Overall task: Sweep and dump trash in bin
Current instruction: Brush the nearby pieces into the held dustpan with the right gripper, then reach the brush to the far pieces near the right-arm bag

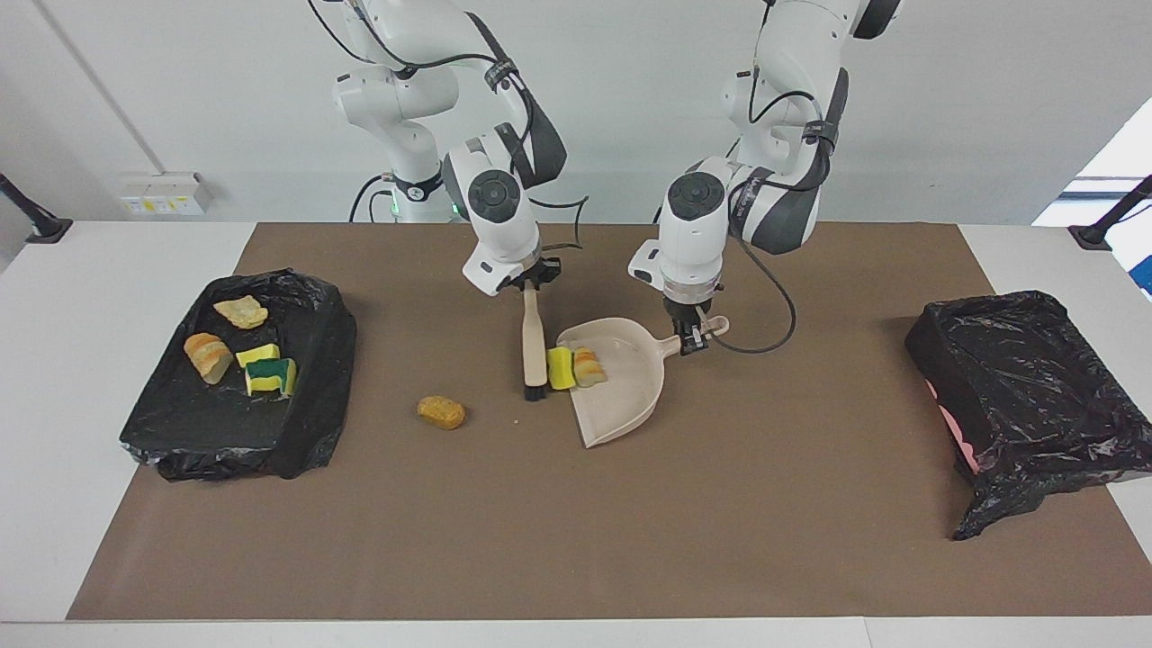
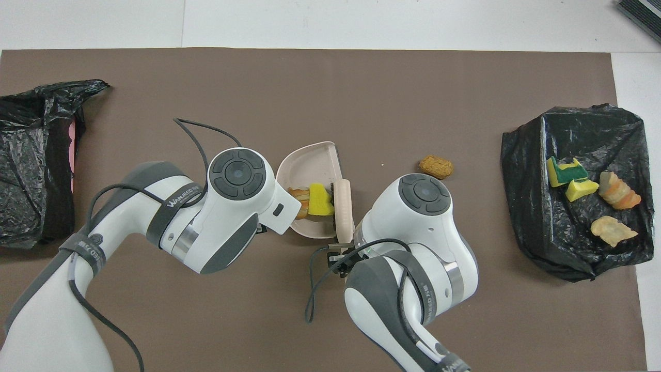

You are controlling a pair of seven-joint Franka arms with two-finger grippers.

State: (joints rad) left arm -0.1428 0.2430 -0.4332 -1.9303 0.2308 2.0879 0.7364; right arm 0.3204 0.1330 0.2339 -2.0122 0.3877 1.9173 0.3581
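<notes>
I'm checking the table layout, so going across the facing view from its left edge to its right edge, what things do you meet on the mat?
Black-bagged tray holding four trash pieces → tan-orange lump on the mat → brush → yellow sponge bit → striped bread-like lump → beige dustpan → black-bagged bin.

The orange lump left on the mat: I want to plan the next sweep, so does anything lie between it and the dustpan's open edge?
Only the brush that the right gripper holds, standing at the dustpan mouth. Otherwise bare mat separates the orange lump from the dustpan, which the left gripper holds by its handle.
</notes>
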